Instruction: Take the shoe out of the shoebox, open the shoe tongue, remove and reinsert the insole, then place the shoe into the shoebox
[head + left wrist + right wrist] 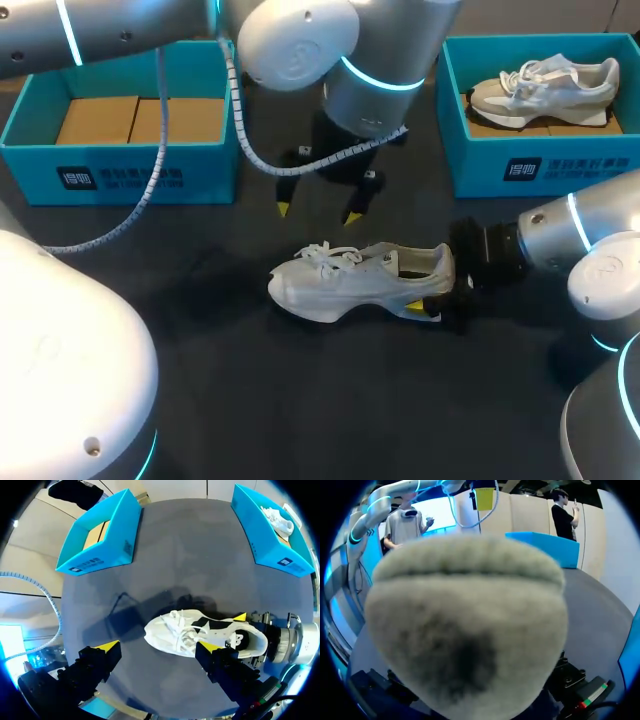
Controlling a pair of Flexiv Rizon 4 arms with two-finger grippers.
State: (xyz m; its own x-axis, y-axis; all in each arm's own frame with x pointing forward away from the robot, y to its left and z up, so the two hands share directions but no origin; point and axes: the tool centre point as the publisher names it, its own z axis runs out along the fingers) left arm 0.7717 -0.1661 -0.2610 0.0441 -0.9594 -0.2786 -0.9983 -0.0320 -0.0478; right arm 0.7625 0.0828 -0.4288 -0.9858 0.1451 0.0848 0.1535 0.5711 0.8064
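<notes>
Right hand (432, 285) clamps the shoe (340, 280) at the heel, steadying it on the table (300, 400); left hand (318, 212) hovers above, spread apart, likely to work on it

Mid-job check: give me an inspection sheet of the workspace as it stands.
Surface: dark table.
Job's things: white shoe on the table, toe pointing left; left shoebox holds only cardboard inserts; right shoebox holds a grey shoe.
Clutter: nothing seen.
Grippers: left gripper open, above the table behind the white shoe; right gripper shut on its heel.
Cables: coiled cable hangs across the left shoebox's front.
Surroundings: nothing seen reaching over the table.
</notes>
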